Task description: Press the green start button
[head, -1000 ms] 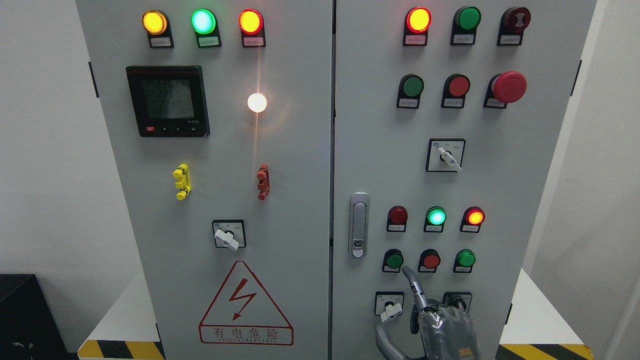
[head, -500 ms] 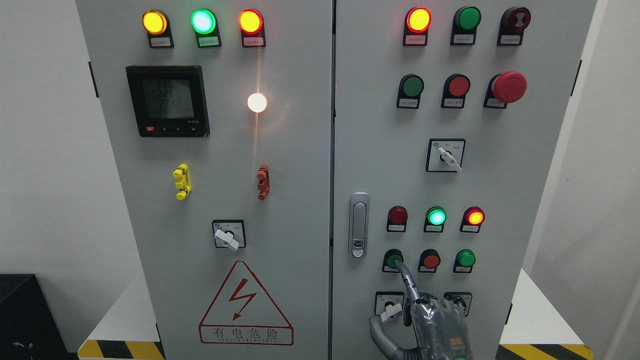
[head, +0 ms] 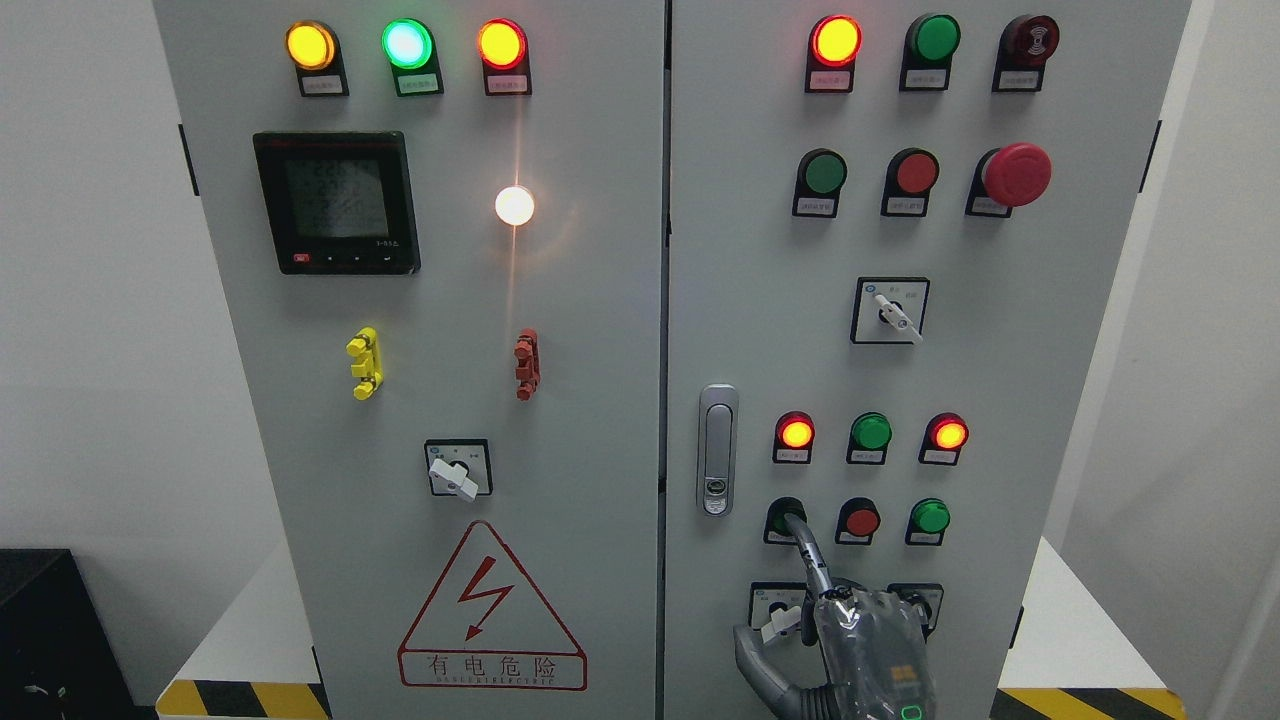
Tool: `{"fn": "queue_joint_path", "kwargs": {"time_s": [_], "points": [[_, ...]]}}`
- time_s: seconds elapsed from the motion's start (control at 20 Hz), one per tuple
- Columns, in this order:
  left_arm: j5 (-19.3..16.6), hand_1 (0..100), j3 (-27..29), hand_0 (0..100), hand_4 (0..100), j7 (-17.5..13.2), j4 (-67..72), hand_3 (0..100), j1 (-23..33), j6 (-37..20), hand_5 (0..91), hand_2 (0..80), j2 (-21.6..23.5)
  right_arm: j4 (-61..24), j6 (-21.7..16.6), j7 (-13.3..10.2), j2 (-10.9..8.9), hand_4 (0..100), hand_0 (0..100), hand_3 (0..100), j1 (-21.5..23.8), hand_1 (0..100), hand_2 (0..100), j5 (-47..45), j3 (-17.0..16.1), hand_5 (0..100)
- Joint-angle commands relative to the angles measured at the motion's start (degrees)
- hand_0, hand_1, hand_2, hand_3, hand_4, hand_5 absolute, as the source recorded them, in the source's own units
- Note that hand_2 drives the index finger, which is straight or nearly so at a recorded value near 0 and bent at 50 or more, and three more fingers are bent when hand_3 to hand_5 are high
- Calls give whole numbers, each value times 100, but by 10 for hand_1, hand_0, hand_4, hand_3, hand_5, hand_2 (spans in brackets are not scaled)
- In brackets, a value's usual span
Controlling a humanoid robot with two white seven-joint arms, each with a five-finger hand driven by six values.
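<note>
You are looking at the front of a grey electrical cabinet [head: 560, 300] with two doors. Your right hand [head: 860, 640] comes up from the bottom edge, right of the middle, wrapped in clear film. Its index finger [head: 806, 545] is extended while the other fingers appear curled back toward the palm, and it grasps nothing. That pointing shape likely keeps a single fingertip free to push one small control without brushing its neighbours.

The green start button [head: 785, 520] sits directly above the hand, at the tip of the index finger, which touches it and covers part of its face. To the right of the fingertip are a red push button [head: 861, 521] and then another green push button [head: 930, 516], each clear of the finger. Above the fingertip runs a row of three lamps: a lit red lamp [head: 796, 433], an unlit green lamp [head: 870, 432] and a lit red-orange lamp [head: 949, 434].

Just left of the hand's knuckles is a white-handled selector switch [head: 780, 622], partly hidden by the thumb. Up and to the left of the hand is the silver door latch [head: 716, 450]. Far above the hand is a red mushroom emergency stop [head: 1016, 174].

The press appears to be under way, judging by the contact. Your left hand is out of view.
</note>
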Motion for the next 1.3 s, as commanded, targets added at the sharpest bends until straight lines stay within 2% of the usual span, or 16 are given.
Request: {"fn": "queue_joint_path", "kwargs": {"time_s": [0.0,0.65,1.0,1.25], "points": [[0,556,0,120,0,-4,-158,0,-132,4,0,0,-1,164,6,61,1,880,357,897,-20,316,0,-9,-2,1000],[0,556,0,120,0,-4,-158,0,-132,4,0,0,-1,-328,-38,87,19,877,403,900,59,337,0,-140,-11,1000],[0,556,0,120,0,-4,-158,0,-132,4,0,0,-1,-917,-143,149,27,872,461,900,498,351,0,-623,33,1000],[0,556,0,120,0,-4,-158,0,-132,4,0,0,-1,-1242,-143,158,27,842,504,878,753,381,0,-1335,121,1000]]}}
